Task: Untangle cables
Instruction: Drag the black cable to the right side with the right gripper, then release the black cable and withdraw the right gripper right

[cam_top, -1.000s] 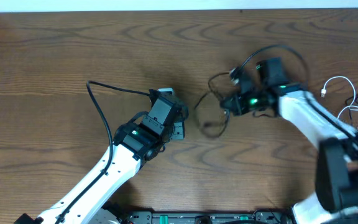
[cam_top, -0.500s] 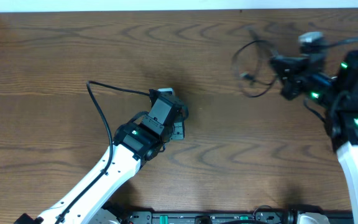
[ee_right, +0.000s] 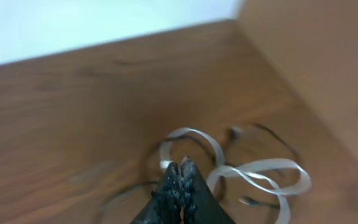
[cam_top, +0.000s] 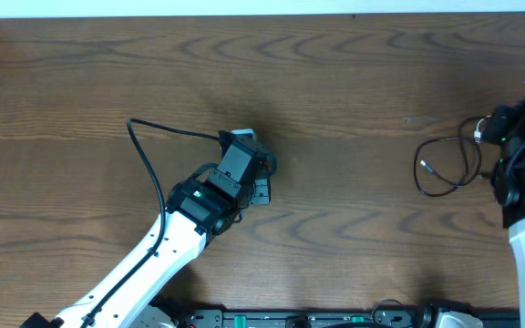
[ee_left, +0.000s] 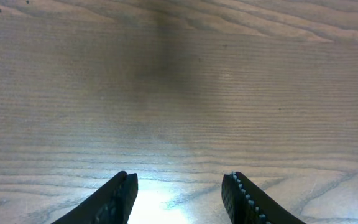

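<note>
The black cable (cam_top: 445,169) lies in a loose loop at the table's right, its plug end (cam_top: 424,166) pointing left. My right gripper (cam_top: 493,128) is shut on nothing, high above the table at the right edge. In the right wrist view the shut jaws (ee_right: 182,165) hang above the blurred white cable (ee_right: 257,172), which loops on the wood, with thin black cable strands (ee_right: 126,190) around them. The arm hides the white cable in the overhead view. My left gripper (cam_top: 255,173) is open and empty at mid-table, far from both cables, over bare wood (ee_left: 179,177).
The left arm's thick black cable (cam_top: 144,155) arcs over the table left of that arm. A white wall runs along the table's back edge (cam_top: 262,9). A light wooden side panel (ee_right: 316,62) stands close on the right of the cables.
My right gripper has swept from mid-table to the far right edge, carrying the black cable with it; the cable loop now lies on the table. The left arm has not moved.
</note>
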You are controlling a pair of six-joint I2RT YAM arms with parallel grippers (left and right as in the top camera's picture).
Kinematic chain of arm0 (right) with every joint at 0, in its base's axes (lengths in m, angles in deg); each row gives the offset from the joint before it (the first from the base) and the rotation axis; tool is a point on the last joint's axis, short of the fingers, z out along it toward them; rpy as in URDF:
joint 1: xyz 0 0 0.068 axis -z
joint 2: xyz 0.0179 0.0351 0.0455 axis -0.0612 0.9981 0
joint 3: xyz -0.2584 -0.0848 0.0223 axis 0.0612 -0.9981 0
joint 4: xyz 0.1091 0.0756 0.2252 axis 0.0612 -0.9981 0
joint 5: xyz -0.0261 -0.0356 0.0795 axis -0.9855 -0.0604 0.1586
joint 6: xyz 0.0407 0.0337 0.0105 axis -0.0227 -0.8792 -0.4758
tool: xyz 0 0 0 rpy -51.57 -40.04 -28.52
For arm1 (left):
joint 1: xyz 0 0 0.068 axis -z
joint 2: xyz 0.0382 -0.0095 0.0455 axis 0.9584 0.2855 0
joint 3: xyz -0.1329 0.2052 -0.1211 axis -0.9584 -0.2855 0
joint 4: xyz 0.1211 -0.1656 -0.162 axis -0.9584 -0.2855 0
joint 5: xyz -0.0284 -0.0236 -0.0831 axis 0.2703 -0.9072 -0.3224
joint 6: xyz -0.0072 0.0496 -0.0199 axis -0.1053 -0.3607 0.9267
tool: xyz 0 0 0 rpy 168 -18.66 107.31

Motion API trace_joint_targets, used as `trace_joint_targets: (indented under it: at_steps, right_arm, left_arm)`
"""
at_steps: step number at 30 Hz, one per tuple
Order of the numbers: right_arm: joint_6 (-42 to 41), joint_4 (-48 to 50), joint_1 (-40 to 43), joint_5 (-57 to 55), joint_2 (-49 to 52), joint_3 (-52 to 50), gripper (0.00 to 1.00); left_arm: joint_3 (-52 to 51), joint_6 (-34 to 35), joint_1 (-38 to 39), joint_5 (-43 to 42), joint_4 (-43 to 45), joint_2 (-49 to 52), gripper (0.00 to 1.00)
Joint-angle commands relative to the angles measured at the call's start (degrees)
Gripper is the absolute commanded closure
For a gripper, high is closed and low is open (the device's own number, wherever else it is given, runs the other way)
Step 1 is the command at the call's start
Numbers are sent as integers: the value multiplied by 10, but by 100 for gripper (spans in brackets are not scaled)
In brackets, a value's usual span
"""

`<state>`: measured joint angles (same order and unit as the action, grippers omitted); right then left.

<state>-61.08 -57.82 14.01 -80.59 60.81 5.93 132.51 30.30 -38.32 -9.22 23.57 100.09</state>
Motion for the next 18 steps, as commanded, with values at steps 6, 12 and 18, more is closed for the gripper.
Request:
trace_joint_targets:
  at_steps: [6,12,18]
  right_arm:
    - [-57,-43,41,72,65,7,58]
    - [-57,-70,41,172,133,7,53]
    - [-57,-103,41,106,217,7,55]
  left_arm:
    - [-3,-10,0,12,-4,2,51]
    - [-3,-10,0,11,-4,2,51]
    - [-3,-10,0,11,-8,2,51]
